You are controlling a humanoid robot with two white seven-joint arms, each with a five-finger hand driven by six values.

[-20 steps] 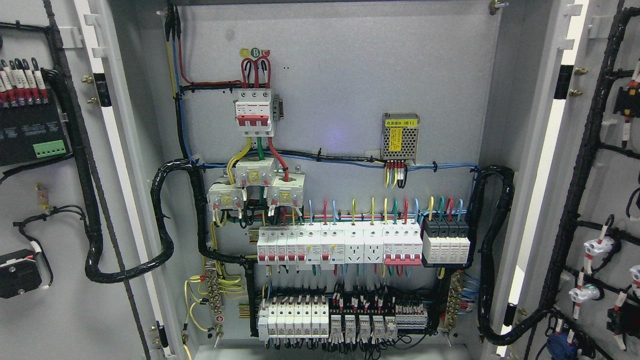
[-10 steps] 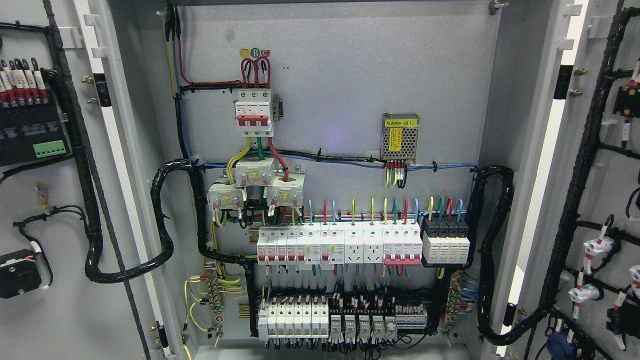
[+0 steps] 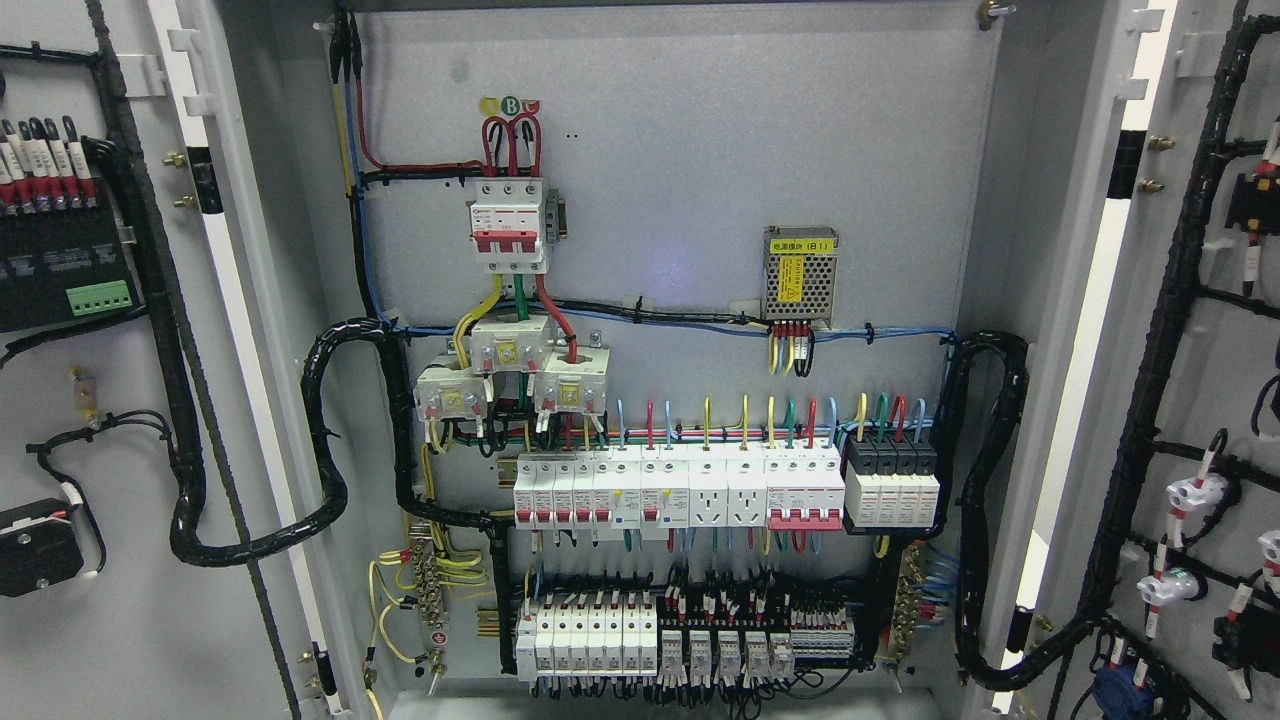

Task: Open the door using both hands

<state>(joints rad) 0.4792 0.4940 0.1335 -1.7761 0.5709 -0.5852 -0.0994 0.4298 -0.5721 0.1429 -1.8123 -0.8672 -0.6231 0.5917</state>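
left door [image 3: 60, 400] shifted marginally, barely perceptible

A red-handled main breaker [image 3: 509, 226] is sitting high on the grey back panel [image 3: 700, 150], with three white transformer blocks [image 3: 512, 375] clustering just below it. A perforated metal power supply [image 3: 799, 273] is hanging to the right, and a row of white breakers [image 3: 680, 490] is running across above the relay row [image 3: 690, 640]. Black cable bundles [image 3: 325, 440] are looping down both sides.

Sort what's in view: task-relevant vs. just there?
Task-relevant:
left door, swung open
right door, swung open

Just there:
red three-pole breaker
mesh-cased power supply
row of breakers
black cable loom

Neither hand shows.
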